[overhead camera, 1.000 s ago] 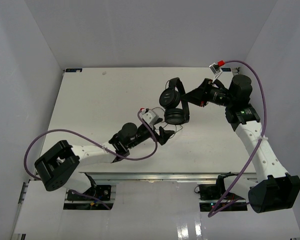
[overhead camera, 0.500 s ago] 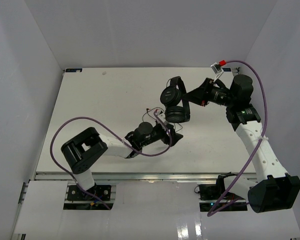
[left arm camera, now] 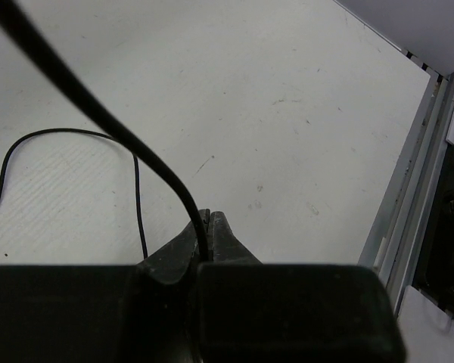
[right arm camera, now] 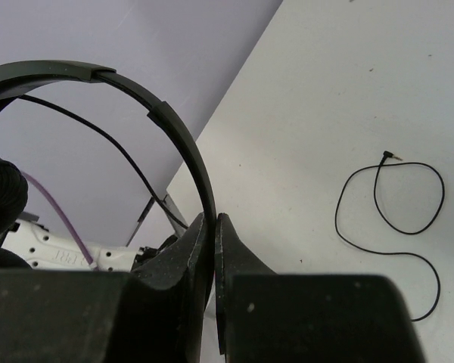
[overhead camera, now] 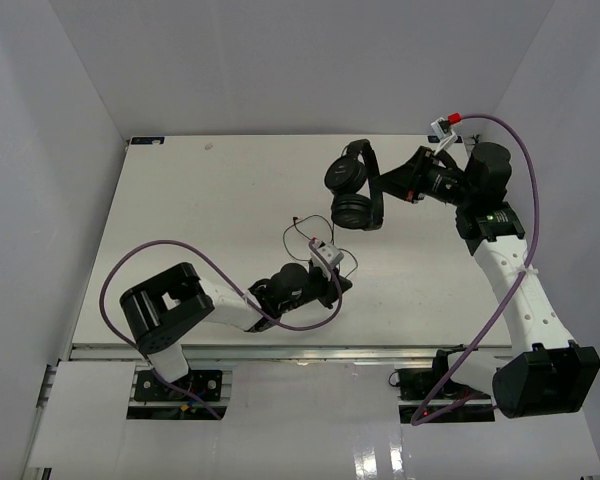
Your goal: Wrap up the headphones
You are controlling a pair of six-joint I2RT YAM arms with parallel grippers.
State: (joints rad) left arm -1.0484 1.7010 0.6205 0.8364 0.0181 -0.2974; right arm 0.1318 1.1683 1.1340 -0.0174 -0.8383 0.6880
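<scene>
Clamping thin curved headband [right arm camera: 178, 132] | pinching slim black cable [left arm camera: 76, 87] | scuffed matte table [left arm camera: 303, 113]

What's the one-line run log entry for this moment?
left hand: shut on cable | right hand: shut on headband | plug: loose on table

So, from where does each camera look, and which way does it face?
Top external: above and behind, facing down on the table; left arm and right arm show.
Left wrist: faces along the left fingers, shut on the cable.
Right wrist: faces along the right fingers, shut on the headphones.
Shared: top and right wrist show headphones and cable.
</scene>
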